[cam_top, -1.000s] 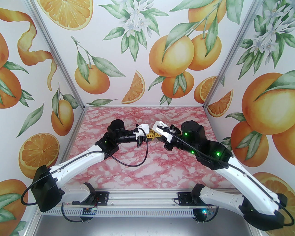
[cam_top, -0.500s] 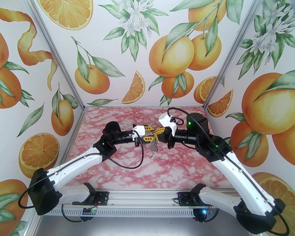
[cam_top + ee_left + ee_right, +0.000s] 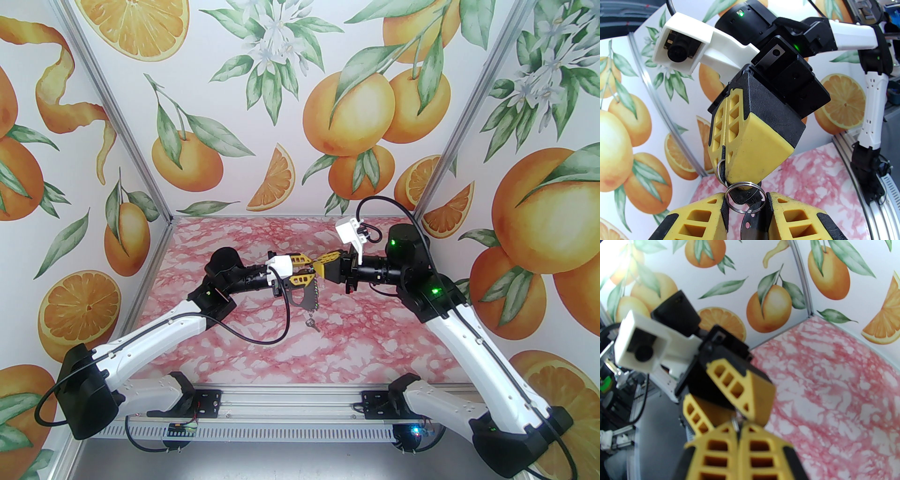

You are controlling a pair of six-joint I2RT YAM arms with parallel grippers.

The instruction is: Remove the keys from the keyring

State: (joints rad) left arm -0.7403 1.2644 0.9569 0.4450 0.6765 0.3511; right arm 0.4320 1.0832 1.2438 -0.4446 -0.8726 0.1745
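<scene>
Table (image 3: 375, 337): pink marbled surface, below both grippers. Left gripper (image 3: 746, 206): raised over the table, jaws open, parted around the keyring. Right gripper (image 3: 731, 179): tip to tip with the left, jaws closed on a small ring and a thin dark strip. The keyring (image 3: 309, 300) hangs directly beneath the two sets of fingertips. Keys dangle from its lower end.

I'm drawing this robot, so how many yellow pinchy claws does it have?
2. The left end effector and the right end effector meet tip to tip in the air above the pink table, with the keyring dangling just beneath them.
</scene>
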